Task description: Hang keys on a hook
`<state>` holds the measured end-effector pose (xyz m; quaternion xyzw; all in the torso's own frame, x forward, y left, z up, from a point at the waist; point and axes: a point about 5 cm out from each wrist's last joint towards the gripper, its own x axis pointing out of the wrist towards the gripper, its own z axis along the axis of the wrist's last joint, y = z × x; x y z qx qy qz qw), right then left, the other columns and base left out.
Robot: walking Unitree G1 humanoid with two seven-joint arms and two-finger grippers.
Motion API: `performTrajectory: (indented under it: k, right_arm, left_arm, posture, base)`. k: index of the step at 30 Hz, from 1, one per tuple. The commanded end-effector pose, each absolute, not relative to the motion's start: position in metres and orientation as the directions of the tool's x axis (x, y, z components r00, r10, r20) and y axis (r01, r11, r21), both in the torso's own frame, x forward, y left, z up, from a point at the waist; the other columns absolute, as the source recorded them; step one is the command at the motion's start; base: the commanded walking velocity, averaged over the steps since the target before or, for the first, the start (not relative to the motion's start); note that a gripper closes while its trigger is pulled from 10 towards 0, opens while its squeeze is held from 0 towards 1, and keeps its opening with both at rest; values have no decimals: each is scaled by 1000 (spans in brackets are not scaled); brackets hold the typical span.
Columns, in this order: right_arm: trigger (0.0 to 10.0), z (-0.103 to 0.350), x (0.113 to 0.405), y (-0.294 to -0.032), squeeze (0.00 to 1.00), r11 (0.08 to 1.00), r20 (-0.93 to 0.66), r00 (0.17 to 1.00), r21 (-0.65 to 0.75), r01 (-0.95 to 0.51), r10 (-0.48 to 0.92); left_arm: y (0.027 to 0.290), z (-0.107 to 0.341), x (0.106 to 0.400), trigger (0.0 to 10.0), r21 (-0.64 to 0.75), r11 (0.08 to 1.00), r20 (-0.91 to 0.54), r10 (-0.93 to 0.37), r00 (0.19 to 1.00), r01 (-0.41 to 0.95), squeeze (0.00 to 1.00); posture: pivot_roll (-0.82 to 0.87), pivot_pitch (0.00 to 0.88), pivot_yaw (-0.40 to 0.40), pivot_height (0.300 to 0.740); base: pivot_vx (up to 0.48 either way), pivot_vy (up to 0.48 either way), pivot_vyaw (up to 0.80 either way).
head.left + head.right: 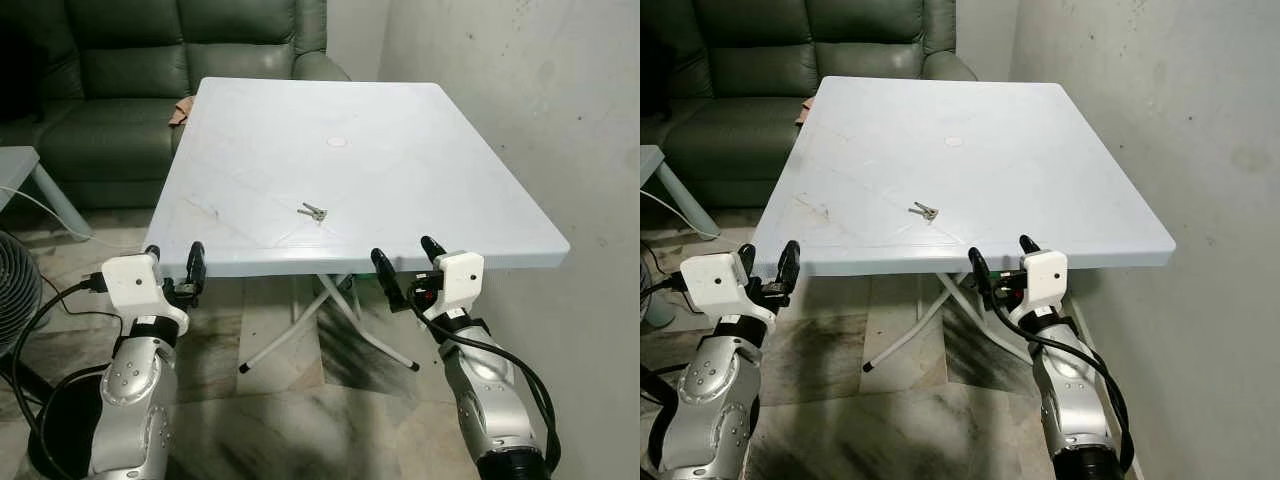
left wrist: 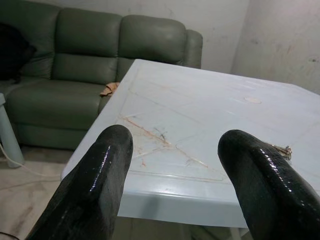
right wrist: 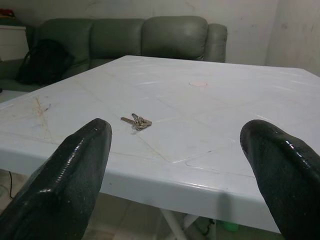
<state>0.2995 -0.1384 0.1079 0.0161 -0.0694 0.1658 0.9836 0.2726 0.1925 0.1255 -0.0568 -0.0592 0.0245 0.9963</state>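
Head views: keys [image 1: 312, 211] are lying flat on the white table [image 1: 450, 190], toward the near edge, roughly centre. I'm holding my left gripper [image 1: 174, 264] and right gripper [image 1: 408, 258] just in front of that near edge, above table height, fingers spread wide, nothing in either. Green sofa [image 1: 150, 60] is sitting far left.

Left wrist: keys [image 2: 283, 150] are lying off to the right, fingers parted, empty.

Right wrist: keys [image 3: 136, 121] are lying ahead and slightly left, fingers wide apart. Probably light, stiff, slippery metal lying low; best pinching at the ring.
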Motion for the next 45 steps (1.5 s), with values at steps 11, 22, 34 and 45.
performTrajectory:
  k: [11,22,34,45]
  right_arm:
    - [10000,113,299,-132,0,934,144,924,-8,-357,355]
    - [10000,112,298,-132,0,933,139,924,-7,-359,357]
    - [10000,112,297,-131,0,930,133,921,-14,-367,366]
    - [10000,111,297,-130,0,928,128,920,-20,-371,371]
  left_arm:
    - [190,131,274,10000,-108,994,117,32,993,-20,0]
    - [190,131,274,10000,-107,994,115,30,993,-17,0]
    - [189,131,275,10000,-107,994,115,29,993,-16,0]
    - [189,132,275,10000,-106,994,115,26,993,-14,0]
  posture:
    - [-83,0,-28,724]
    - [-88,0,-24,724]
    - [-87,0,-25,724]
    - [-87,0,-24,724]
  base:
    - [264,0,0]
    - [311,0,0]
    - [327,0,0]
    - [358,0,0]
